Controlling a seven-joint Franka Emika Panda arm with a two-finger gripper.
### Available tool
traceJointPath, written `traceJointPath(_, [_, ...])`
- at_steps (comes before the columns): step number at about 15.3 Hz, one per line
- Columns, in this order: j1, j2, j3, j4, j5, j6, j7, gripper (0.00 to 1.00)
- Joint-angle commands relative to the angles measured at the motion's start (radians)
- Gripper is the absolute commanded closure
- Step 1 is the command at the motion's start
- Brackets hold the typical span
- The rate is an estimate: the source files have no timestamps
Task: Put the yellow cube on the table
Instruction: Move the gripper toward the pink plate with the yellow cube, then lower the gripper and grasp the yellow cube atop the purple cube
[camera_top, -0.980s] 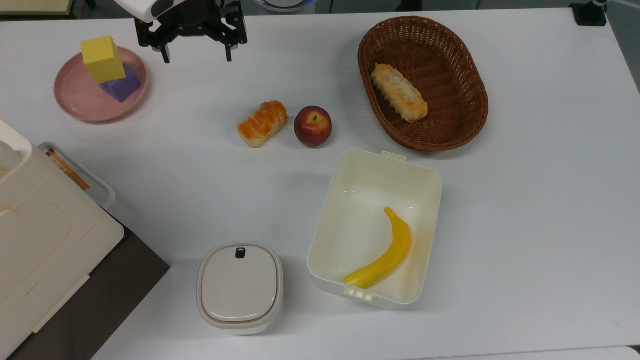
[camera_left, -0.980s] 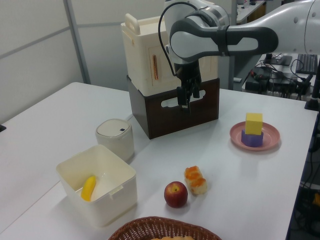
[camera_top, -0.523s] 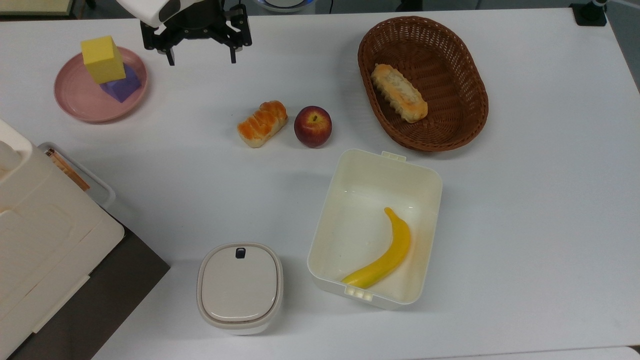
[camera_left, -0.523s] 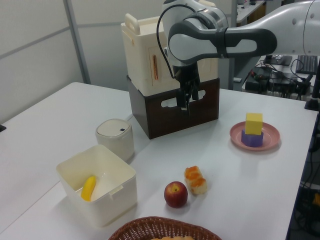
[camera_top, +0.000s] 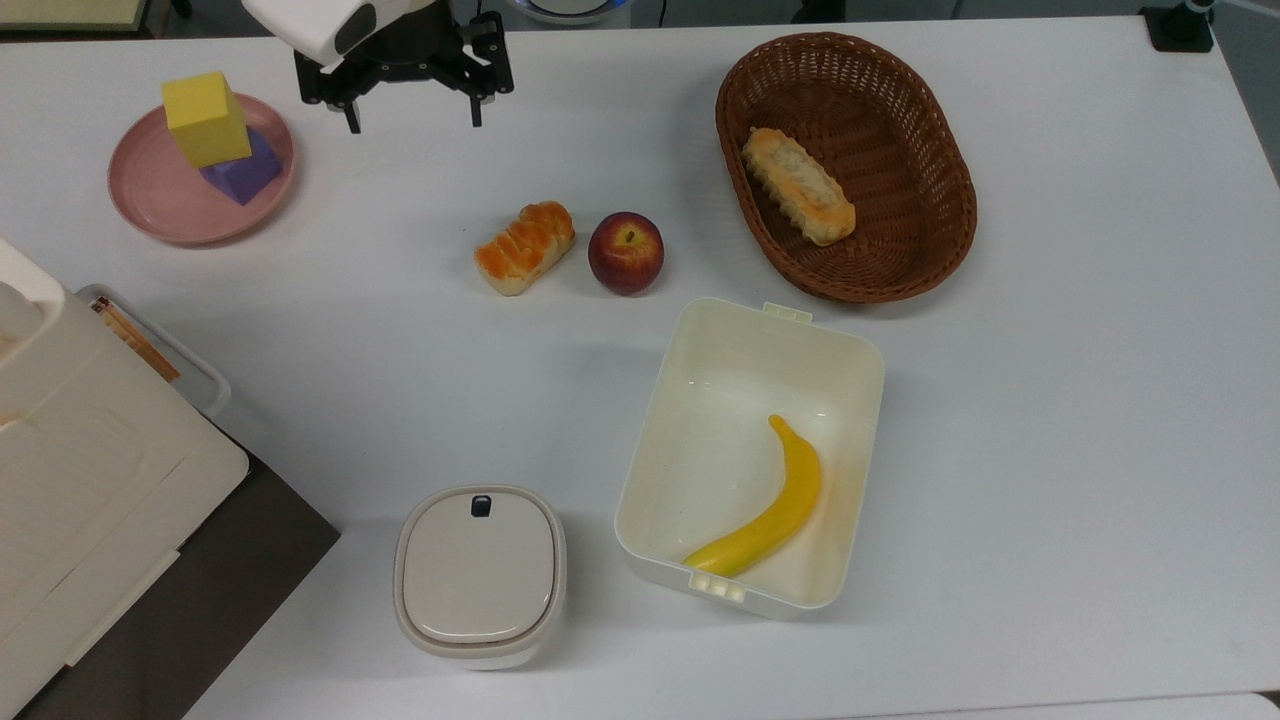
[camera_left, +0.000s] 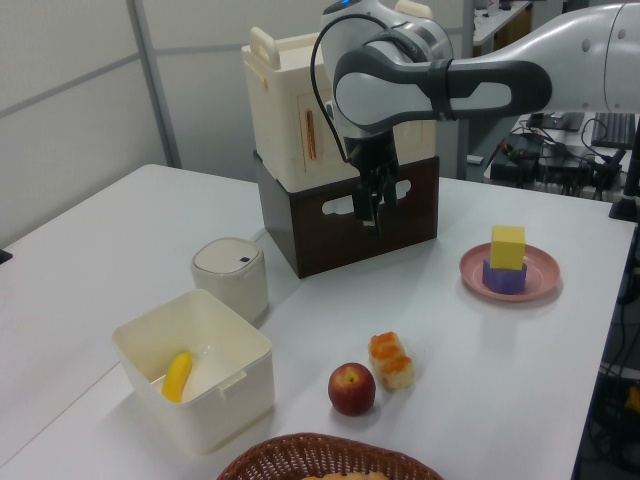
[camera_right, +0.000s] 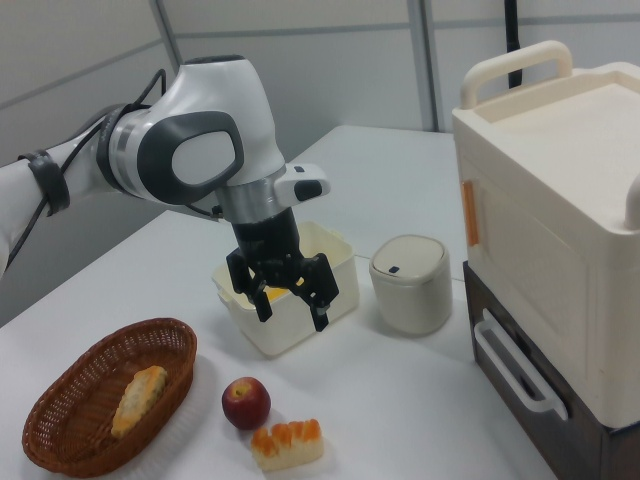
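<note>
Pale-yellow foam, one block: the yellow cube (camera_top: 205, 118) is seen stacked on one purple cube (camera_top: 243, 170), both on one pink plate (camera_top: 160, 200) near the table's (camera_top: 1050, 400) far-left corner in the top view. The yellow cube is stood upright, square top face up, its edges turned slightly off the table's edges; its tall side looks a little longer than its width, so the long axis is roughly vertical. It is offset toward the plate's far-left side, overhanging the purple cube.

One gripper (camera_top: 412, 112) is held above the table's far edge, just beside the plate on the top view's right, apart from both cubes. Its fingers are spread wide with nothing between them, tips pointed down; the same is seen in the right view (camera_right: 290, 308).

Counted on the table: one apple (camera_top: 626, 252), one glazed bread piece (camera_top: 524, 248) beside it, one wicker basket (camera_top: 930, 130) holding one long bread roll (camera_top: 797, 185), one cream plastic box (camera_top: 860, 370) holding one banana (camera_top: 765, 510), one lidded white canister (camera_top: 480, 572). One cream case on a dark brown base (camera_top: 90, 470) is noted at the top view's near-left corner.
</note>
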Motion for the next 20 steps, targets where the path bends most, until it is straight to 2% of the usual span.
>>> traceJointPath(1, [0.018, -0.018, -0.006, -0.023, 0.015, -0.035, -0.029, 0.00])
traceJointPath(9, [0.016, -0.019, -0.007, -0.026, 0.012, -0.064, -0.030, 0.00])
traceJointPath(12, [-0.004, -0.039, -0.036, -0.020, -0.007, -0.096, -0.088, 0.00])
traceJointPath(16, [-0.112, -0.045, -0.045, -0.011, -0.016, -0.190, -0.257, 0.00])
traceJointPath(20, [-0.225, 0.005, -0.045, -0.031, -0.072, -0.198, -0.317, 0.00])
